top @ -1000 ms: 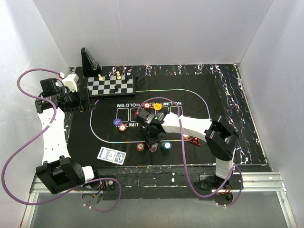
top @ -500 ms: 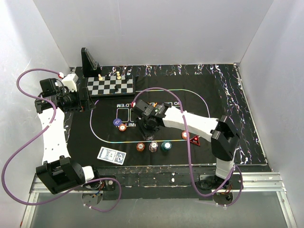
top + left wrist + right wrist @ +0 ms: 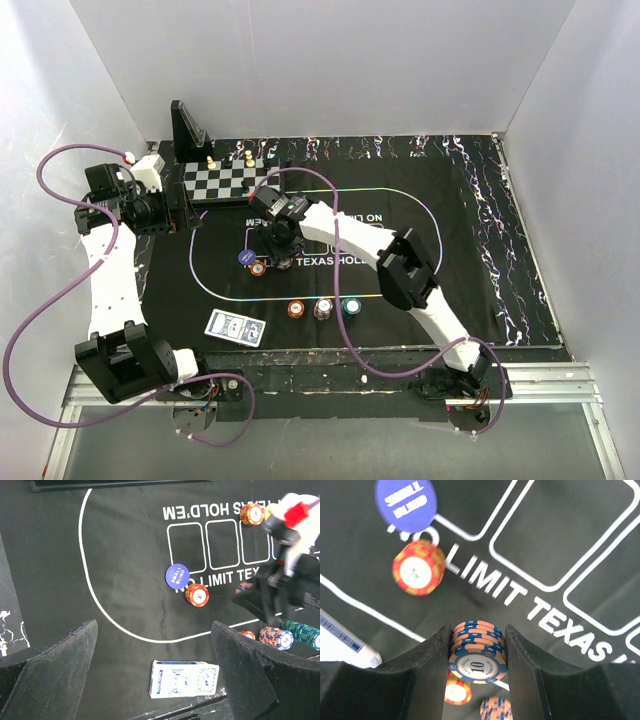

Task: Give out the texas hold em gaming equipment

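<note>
Over the last second the right arm (image 3: 340, 235) has been swung away from the near row of chips, the orange-red (image 3: 295, 309), white-pink (image 3: 322, 309) and teal (image 3: 348, 306) stacks, and carried up and left across the poker mat (image 3: 450, 200). It is now stretched low over the printed "NO LIMIT TEXAS" lettering, its wrist close to the purple Small Blind disc (image 3: 406, 499).

A stack of navy-and-peach chips marked 10 (image 3: 477, 652) is clamped between the right fingers (image 3: 432, 675) and is held above the mat, just beside the orange-and-yellow chip stack (image 3: 418, 567). A transfer to a player position is judged to be under way, with the release not yet made.

The left arm (image 3: 105, 270) is kept folded at the left edge of the desk, beside the chessboard (image 3: 235, 182). The left fingers (image 3: 55, 655) are spread wide with nothing between them. The blue-backed card deck (image 3: 184, 679) lies at the near edge of the mat.
</note>
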{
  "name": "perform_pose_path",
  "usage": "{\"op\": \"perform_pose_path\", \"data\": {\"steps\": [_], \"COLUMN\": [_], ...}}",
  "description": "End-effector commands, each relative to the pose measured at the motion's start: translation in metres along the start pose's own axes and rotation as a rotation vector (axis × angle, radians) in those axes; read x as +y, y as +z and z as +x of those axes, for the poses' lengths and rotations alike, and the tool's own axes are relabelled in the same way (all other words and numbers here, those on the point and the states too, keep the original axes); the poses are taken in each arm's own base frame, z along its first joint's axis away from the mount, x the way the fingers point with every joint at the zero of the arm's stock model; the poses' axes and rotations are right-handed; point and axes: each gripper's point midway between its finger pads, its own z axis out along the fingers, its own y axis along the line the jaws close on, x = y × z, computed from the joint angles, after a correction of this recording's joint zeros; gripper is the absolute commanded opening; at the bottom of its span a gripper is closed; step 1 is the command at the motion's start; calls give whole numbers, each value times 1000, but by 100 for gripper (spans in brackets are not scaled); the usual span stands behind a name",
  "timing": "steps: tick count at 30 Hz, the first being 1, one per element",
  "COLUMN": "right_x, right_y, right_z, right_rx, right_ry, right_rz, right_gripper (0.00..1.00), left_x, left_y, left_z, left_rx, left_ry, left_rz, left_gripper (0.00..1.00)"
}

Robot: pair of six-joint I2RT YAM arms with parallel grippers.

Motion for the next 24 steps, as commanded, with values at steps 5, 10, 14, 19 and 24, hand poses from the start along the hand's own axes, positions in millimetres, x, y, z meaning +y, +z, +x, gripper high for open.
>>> {"op": "perform_pose_path", "data": {"steps": [5, 10, 14, 19, 24], "right_x": [-10, -17, -19, -15, -11], "right_y": [23, 32, 42, 55, 65], "right_z": [-37, -44, -46, -48, -56], "right_rx": [-61, -69, -61, -68, -90], "right_ry": [85, 125, 155, 181, 204], "right_rz": [-3, -14, -30, -58, -75], "right_gripper": [11, 11, 11, 11, 13], "left_x": [-4, -5, -3, -3, -3], "left_y": [-4, -2, 1, 3, 4], "left_z": [-11, -12, -6, -2, -4], "left_rx": [-41, -50, -40, -39, -46], "left_ry": [1, -2, -3, -8, -9], "left_rz": [23, 31, 31, 34, 39], "left_gripper": [98, 98, 98, 98, 98]}}
